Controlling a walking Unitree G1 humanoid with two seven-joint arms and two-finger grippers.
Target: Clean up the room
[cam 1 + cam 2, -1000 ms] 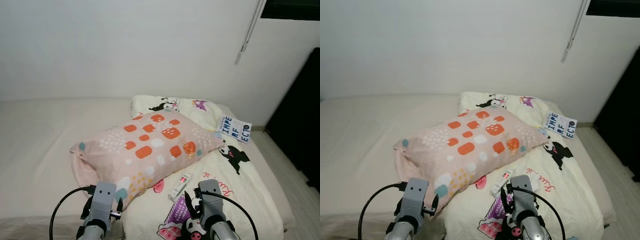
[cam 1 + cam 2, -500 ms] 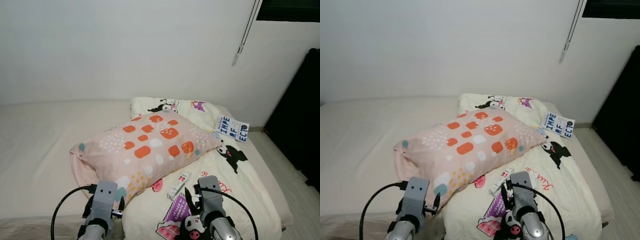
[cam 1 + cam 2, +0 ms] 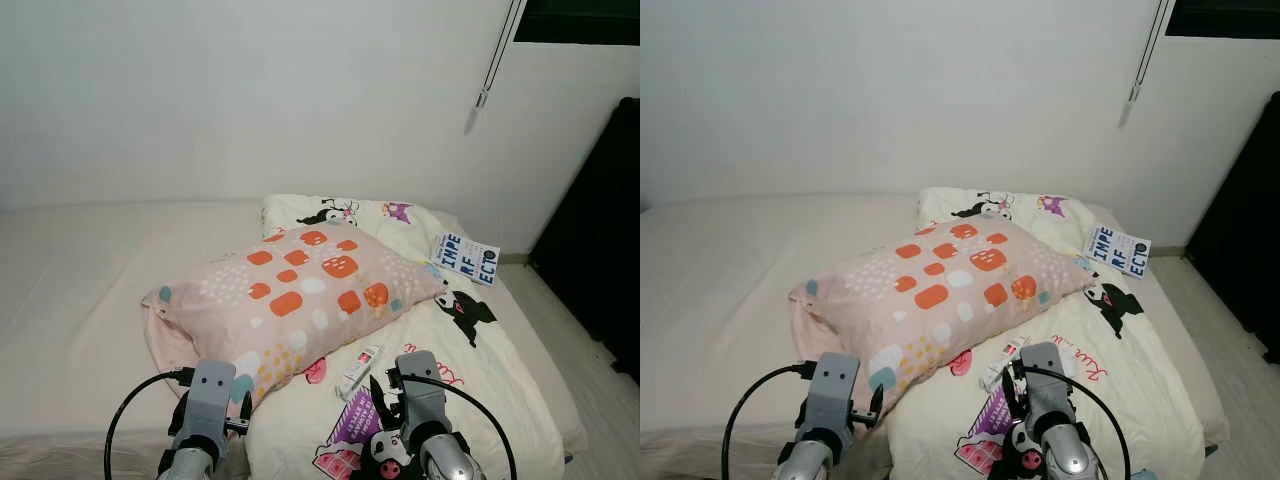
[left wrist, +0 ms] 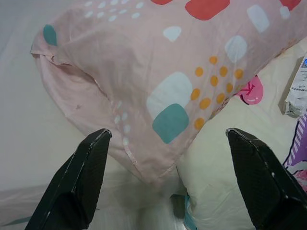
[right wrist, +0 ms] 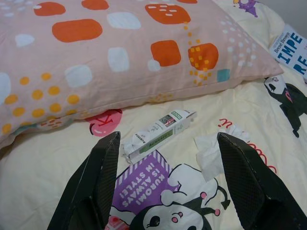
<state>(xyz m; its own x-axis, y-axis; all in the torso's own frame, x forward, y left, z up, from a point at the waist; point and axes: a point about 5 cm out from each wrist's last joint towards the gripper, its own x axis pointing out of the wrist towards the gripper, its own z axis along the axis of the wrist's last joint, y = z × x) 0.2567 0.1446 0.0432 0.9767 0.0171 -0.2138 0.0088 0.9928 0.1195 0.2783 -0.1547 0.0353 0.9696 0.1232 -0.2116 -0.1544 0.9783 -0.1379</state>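
A pink pillow point(image 3: 290, 295) with orange and white patches lies across the bed. A small white box point(image 5: 156, 134) with green print lies on the cream cartoon blanket point(image 3: 470, 380) just below the pillow's edge. A crumpled white tissue point(image 5: 216, 151) rests beside the box. A book point(image 3: 465, 258) with blue letters lies at the blanket's far right. My left gripper point(image 4: 168, 179) is open, low over the pillow's near corner. My right gripper point(image 5: 168, 184) is open, held above the box and the tissue.
The bed's bare beige mattress point(image 3: 70, 290) stretches to the left. A white wall point(image 3: 250, 90) stands behind the bed. A dark curtain point(image 3: 595, 230) hangs at the right, with pale floor point(image 3: 570, 330) along the bed's right side.
The camera view has barely changed, so the bed sits about where it did. Pillow, box, tissue and book lie as before. Both grippers stay open.
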